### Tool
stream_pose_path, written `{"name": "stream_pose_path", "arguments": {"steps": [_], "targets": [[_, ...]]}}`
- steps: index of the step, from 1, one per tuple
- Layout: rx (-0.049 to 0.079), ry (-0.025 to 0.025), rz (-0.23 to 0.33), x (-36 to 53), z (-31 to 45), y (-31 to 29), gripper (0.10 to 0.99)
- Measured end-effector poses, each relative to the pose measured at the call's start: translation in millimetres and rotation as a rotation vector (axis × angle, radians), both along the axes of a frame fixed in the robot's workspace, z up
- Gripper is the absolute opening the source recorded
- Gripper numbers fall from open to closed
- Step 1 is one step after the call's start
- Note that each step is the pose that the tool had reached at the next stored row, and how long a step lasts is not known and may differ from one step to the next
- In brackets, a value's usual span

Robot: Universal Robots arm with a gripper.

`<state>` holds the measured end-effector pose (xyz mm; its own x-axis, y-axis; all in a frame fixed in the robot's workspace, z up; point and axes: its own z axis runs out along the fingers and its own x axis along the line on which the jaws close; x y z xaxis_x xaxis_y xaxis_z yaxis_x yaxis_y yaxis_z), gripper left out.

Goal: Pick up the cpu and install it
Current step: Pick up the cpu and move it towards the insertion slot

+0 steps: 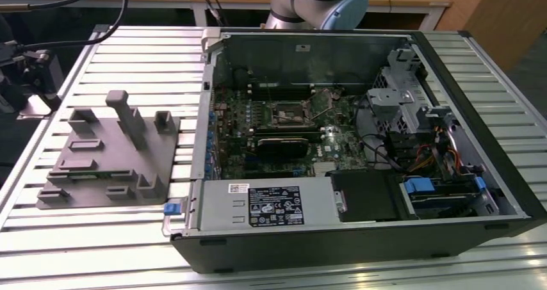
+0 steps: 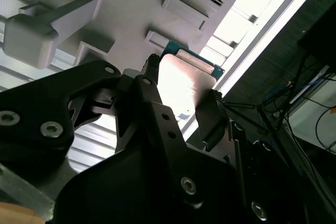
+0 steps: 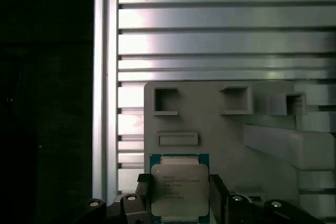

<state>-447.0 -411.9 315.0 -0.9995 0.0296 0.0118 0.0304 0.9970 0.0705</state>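
The cpu (image 3: pixel 179 184) is a small square chip with a pale silver top and a blue-green edge, and it sits between my gripper's two black fingers in both wrist views. My gripper (image 3: pixel 179 196) is shut on the cpu (image 2: pixel 185 80), one finger (image 2: pixel 149 85) against each side. The chip hangs above the grey plastic tray (image 3: pixel 220 129) and looks lifted off it. In the exterior view the tray (image 1: pixel 111 155) lies on the slatted table to the left of the open computer case. The black-and-metal socket frame (image 1: pixel 286 114) sits on the motherboard inside that case.
The open computer case (image 1: pixel 359 143) fills the exterior view's right, with a drive cage (image 1: pixel 401 91), cables and a power supply (image 1: pixel 265 203) inside. Upright grey posts (image 1: pixel 124 114) rise from the tray. The arm's base (image 1: pixel 321 5) stands behind the case.
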Motion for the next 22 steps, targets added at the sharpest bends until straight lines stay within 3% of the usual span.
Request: {"name": "stream_pose_path", "arguments": {"steps": [8, 22], "targets": [[0.0, 0.0, 0.0, 0.0, 11.5, 0.2, 0.533], [0.0, 0.0, 0.0, 0.0, 39.8, 1.4, 0.533]]}}
